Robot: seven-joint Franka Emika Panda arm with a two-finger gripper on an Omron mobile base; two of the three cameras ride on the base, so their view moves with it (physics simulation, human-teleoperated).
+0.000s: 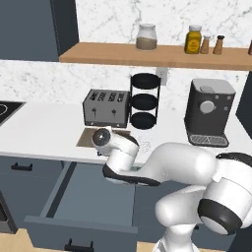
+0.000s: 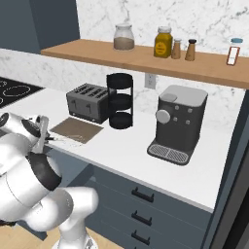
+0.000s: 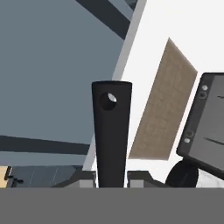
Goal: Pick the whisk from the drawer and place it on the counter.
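My gripper (image 3: 111,179) is shut on the whisk's black stick handle (image 3: 111,131), which rises between the fingertips and has a small hole near its end. In the right base view the gripper (image 2: 44,133) hovers at the white counter's (image 2: 126,146) front edge. The whisk (image 2: 65,139) lies nearly level over the counter beside the tan mat (image 2: 75,129). Its silver wire loops (image 1: 143,145) peek out past my wrist in the left base view. The wide drawer (image 1: 93,192) stands pulled out below, its grey-blue inside bare.
On the counter stand a grey toaster (image 1: 105,108), a black three-tier rack (image 1: 144,101) and a dark coffee machine (image 1: 209,113). A wooden shelf (image 1: 113,53) with jars runs above. A cooktop (image 1: 7,110) lies far left. Narrower drawer fronts (image 2: 141,194) are closed.
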